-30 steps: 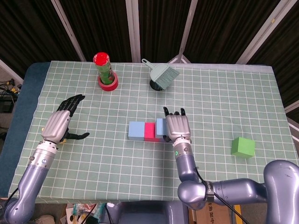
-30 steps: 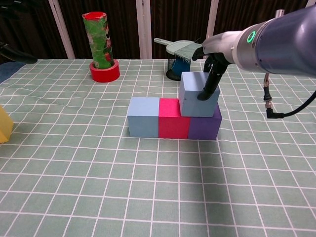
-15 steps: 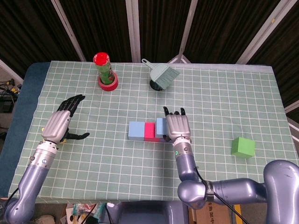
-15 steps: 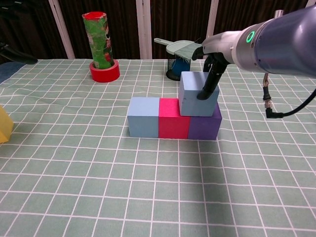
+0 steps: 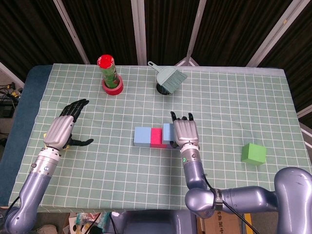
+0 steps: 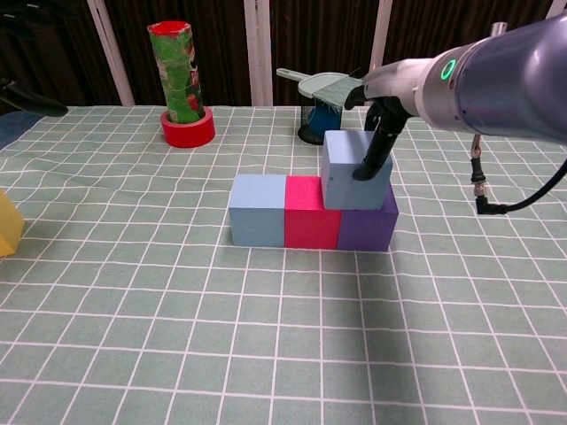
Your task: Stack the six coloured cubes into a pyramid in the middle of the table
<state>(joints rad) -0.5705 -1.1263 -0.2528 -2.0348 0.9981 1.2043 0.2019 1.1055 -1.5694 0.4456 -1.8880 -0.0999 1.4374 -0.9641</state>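
second tier started, right hand on the upper cube

the base row sits in the middle of the worktop point(image 5: 229, 97): a light blue cube point(image 6: 257, 209), a pink cube point(image 6: 312, 212) and a purple cube point(image 6: 368, 227), side by side and touching, which gives the flat run of three that a six-cube pyramid needs underneath. a second light blue cube point(image 6: 350, 170) rests on top, mostly over the purple one and reaching across the seam towards the pink. that offset looks deliberate, since a second-tier cube should straddle two base cubes, though it seems to sit a little far to the purple side.

the right hand point(image 6: 379, 137) comes down from above with its dark fingers point(image 6: 370, 166) against the near-right face of the upper cube. from the chest view it reads as gripping or steadying that cube; the far-side fingers are hidden, so how firmly it is held cannot be told. in the head view the back of the hand covers the right part of the cube.

the left hand point(image 5: 62, 127) is raised over the worktop well to the left, fingers spread and holding nothing, with a yellow cube point(image 6: 7, 223) close by, probably the next piece on that side. a green cube point(image 5: 253, 153) waits far off on the right. two tiers remain unfinished.
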